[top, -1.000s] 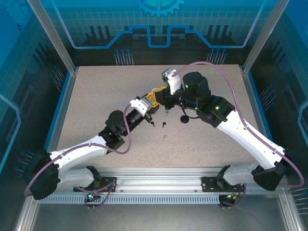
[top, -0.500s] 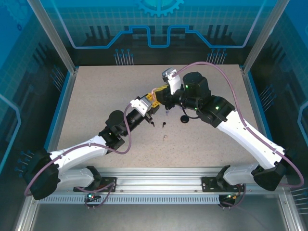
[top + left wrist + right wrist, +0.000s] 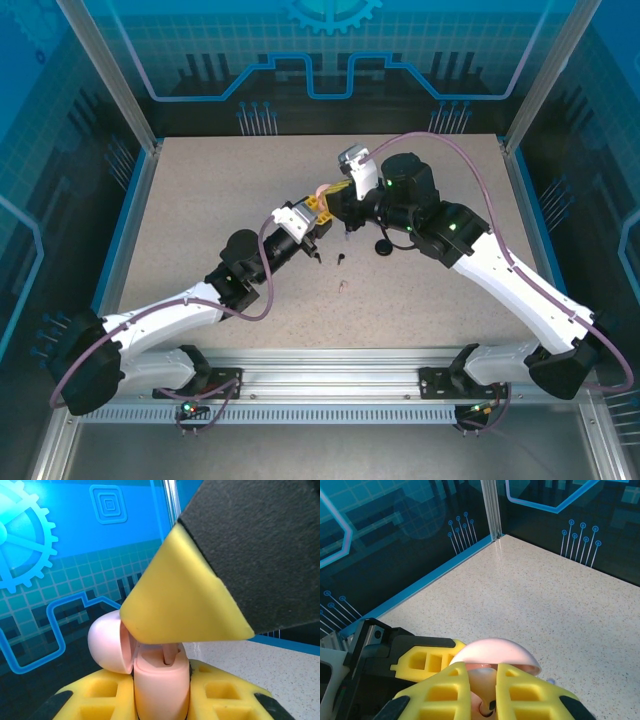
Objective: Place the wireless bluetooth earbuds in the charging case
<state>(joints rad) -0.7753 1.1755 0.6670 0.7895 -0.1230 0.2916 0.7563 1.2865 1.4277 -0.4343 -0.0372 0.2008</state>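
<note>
- Currently the left gripper (image 3: 316, 208) is clenched on the body of a pink charging case (image 3: 162, 685), held above the table. Its domed lid (image 3: 106, 642) is hinged open to one side.
- Right gripper (image 3: 483, 672): jaws drawn close together, pinching a pale pink earbud (image 3: 484, 704) right at the open mouth of the case (a dark spot shows on the bud). In the left wrist view, one of its yellow-and-black fingers (image 3: 190, 590) sits directly over the opening.
- Two black earbuds (image 3: 341, 258) lie loose on the table just in front of the grippers, near each other but apart.
- A black round case (image 3: 382, 247) rests on the table beneath the right forearm.
- Nearer the arm bases lies a small pale piece (image 3: 342, 288), too small to identify.
- Markings: printed graphics on the walls, namely a gear motif (image 3: 332, 12), nested squares (image 3: 108, 504) and circuit-style lines.
- Surface: a speckled beige tabletop (image 3: 200, 200), matte, with a blue strip along its edge.
- Enclosure: blue translucent panels (image 3: 330, 70) in aluminium frame posts (image 3: 105, 75).
</note>
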